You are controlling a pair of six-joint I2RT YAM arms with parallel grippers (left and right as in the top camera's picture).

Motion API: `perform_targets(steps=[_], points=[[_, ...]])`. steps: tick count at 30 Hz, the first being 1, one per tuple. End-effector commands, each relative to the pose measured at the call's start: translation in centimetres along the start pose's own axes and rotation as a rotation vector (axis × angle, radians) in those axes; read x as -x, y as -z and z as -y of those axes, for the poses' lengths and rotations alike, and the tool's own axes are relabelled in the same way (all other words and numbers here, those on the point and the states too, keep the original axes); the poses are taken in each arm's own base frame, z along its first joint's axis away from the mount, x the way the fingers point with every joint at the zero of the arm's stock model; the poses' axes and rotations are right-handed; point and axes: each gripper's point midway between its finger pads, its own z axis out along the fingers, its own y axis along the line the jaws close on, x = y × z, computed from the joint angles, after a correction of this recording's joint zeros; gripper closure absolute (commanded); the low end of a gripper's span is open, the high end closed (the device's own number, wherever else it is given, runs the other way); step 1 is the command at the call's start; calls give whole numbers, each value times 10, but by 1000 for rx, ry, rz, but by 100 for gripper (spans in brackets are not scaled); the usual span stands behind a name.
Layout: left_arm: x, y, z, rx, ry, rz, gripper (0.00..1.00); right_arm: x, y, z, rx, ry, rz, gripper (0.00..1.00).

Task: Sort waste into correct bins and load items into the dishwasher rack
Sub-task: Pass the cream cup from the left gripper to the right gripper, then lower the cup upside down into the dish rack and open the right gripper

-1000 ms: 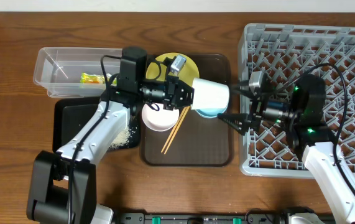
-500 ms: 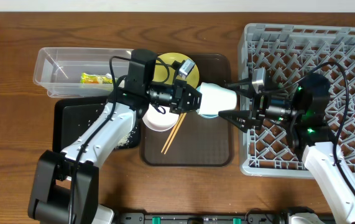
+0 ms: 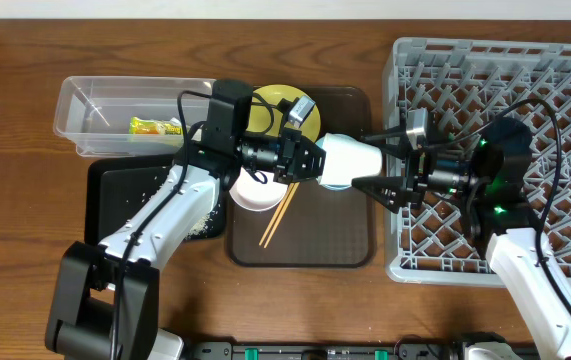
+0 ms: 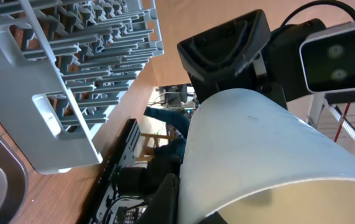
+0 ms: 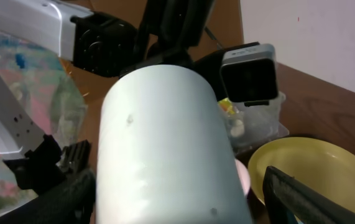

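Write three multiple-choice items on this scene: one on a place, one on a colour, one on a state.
1. The snack wrapper lies: A) in the clear tub B) on the black tray C) in the rack.
2. The plate is: A) red B) yellow C) blue.
3. The cup is: A) standing upright B) in the rack C) held sideways by the left gripper.
Answers: A, the wrapper sits inside the tub's walls; B, its visible face is yellow; C, the gripper clamps it in the air above the brown tray.
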Motion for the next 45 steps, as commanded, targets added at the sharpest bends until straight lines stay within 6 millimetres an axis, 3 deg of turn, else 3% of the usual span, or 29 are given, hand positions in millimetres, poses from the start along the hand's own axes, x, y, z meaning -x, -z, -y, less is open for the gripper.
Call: perform_targets(steps=[1,6,15,18,20,21,24,27,33,39,45], points=[[-2,-2,5,-13,-5,-18,94,3,-9,-8,38,3,-6,18],[-3,-4,5,-14,-3,-25,94,3,-11,-9,42,5,-7,20],[-4,-5,5,-14,-3,-27,94,3,-11,-6,24,5,-6,41],[-4,-5,5,-14,-5,-27,93,2,-11,-6,24,-5,-10,42],[-3,-5,5,-14,-39,-26,83,-1,-11,-6,23,-30,-18,39],[-3,-5,5,-13,-80,-23,71,-5,-11,-6,23,-55,-26,39],[4,-5,-4,33,-171,20,70,-15,-10,-1,-14,-129,-52,41],[20,-1,-26,155,-179,114,68,-24,-8,12,-92,-178,-72,45],[46,41,-88,495,-139,304,66,-34,2,42,-272,-237,-93,51],[54,93,-93,598,-150,403,66,-51,26,68,-461,-337,-143,57],[31,147,-95,851,-152,457,66,-47,68,81,-725,-385,-261,60]])
